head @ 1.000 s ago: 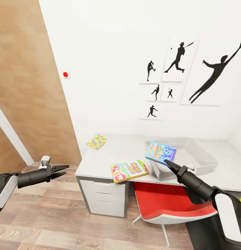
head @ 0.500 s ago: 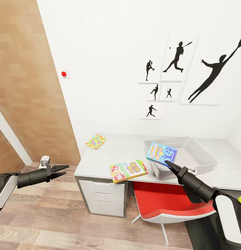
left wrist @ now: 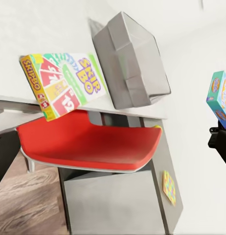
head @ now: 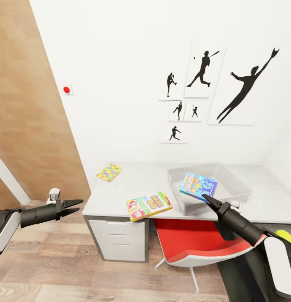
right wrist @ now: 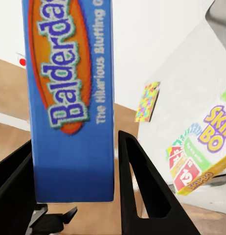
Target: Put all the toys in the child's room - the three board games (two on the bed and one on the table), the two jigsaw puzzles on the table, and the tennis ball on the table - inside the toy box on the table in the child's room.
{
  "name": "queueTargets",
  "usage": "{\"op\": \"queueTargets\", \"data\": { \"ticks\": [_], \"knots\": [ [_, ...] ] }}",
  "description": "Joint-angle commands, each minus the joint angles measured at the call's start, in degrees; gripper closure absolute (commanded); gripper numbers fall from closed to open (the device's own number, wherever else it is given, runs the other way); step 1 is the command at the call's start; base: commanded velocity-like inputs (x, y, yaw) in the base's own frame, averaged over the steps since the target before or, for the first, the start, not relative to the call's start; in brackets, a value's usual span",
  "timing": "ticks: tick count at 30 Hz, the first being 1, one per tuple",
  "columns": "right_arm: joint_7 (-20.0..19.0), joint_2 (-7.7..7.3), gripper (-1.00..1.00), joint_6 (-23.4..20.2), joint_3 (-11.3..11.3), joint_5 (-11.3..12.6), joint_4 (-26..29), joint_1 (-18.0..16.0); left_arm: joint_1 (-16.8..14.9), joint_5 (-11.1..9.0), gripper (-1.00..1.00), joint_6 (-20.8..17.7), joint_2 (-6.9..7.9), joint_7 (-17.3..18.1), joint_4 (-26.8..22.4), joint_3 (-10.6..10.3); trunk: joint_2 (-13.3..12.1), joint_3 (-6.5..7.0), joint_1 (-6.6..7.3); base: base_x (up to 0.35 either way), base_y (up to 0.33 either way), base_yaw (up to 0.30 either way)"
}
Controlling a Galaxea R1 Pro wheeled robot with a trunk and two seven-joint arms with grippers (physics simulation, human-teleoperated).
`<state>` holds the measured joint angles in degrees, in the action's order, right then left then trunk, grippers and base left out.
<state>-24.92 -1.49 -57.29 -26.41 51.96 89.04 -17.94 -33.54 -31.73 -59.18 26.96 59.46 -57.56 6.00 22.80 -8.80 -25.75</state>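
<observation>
My right gripper (head: 206, 198) is shut on a blue Balderdash board game (head: 198, 186), holding it tilted over the front left part of the light grey toy box (head: 187, 206) on the table (head: 137, 180). In the right wrist view the blue game (right wrist: 69, 98) stands between the black fingers (right wrist: 142, 186). A Skip-Bo board game (head: 148, 205) lies at the table's front edge, partly overhanging. A jigsaw puzzle (head: 108, 172) lies at the table's far left corner. A yellow-green tennis ball (head: 284, 235) shows at the lower right. My left gripper (head: 73, 206) hangs open and empty left of the table.
A red chair (head: 195, 245) is tucked under the table beside a white drawer unit (head: 120, 241). A brown wooden door (head: 27, 126) stands at the left. Black silhouette pictures (head: 242, 90) hang on the white wall. Wood-plank floor (head: 57, 268) lies below my left arm.
The whole view has shifted, sliding the table and pictures leftward. The blue game in my right gripper now sits a little further over the toy box. The left gripper is unchanged.
</observation>
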Motion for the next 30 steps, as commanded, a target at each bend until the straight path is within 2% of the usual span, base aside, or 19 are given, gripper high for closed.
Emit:
{"op": "queueTargets", "data": {
  "ticks": [1,9,13,15,19,21,24,30],
  "knots": [
    [-0.48,0.03,1.0,-0.29,-0.22,-0.28,0.0,-0.08,-0.03,0.09,-1.0,-0.22,0.01,0.22,-0.01,0.05,0.12,-0.12,-0.03,0.0,0.0,-0.18],
    [-0.53,0.39,1.0,0.09,-1.22,-0.31,-0.27,-0.08,-0.03,-0.41,-1.0,-0.21,-0.2,0.23,-0.14,0.05,0.12,-0.12,-0.03,0.0,0.0,-0.044],
    [-0.2,0.05,1.0,-0.18,-1.48,-0.23,-0.69,-0.11,-0.34,-0.62,-1.0,-0.19,-0.51,0.22,-0.3,-0.02,0.12,-0.12,-0.03,0.0,0.0,-0.003],
    [-0.21,-0.47,1.0,-0.49,-1.66,-0.18,-0.62,-0.33,-0.6,-0.63,-1.0,-0.26,-0.54,0.19,-0.33,-0.07,0.12,-0.12,-0.03,0.036,0.0,-0.001],
    [-0.07,-3.7,1.0,-1.69,-2.23,0.19,-0.64,-1.02,-2.97,-0.53,-1.0,-0.57,-0.44,0.15,-0.36,-0.11,0.12,-0.12,-0.03,0.204,0.0,0.0],
    [0.06,-4.37,1.0,-1.88,-2.31,0.71,-0.67,-2.05,-4.56,-0.41,-1.0,-0.62,-0.51,0.14,-0.36,-0.16,0.12,-0.12,-0.03,0.2,0.0,0.0],
    [0.25,-4.96,1.0,-2.12,-2.32,1.4,-0.7,-4.53,-6.58,-0.24,-1.0,-0.66,-0.78,0.06,-0.42,-0.39,0.12,-0.12,-0.03,0.07,0.0,0.0],
    [0.31,-5.17,1.0,-2.2,-2.45,1.55,-1.23,-5.52,-7.25,-0.18,-1.0,-0.67,-1.09,-0.12,-0.4,-0.59,0.12,-0.12,-0.03,0.015,0.0,-0.071]
  ]
}}
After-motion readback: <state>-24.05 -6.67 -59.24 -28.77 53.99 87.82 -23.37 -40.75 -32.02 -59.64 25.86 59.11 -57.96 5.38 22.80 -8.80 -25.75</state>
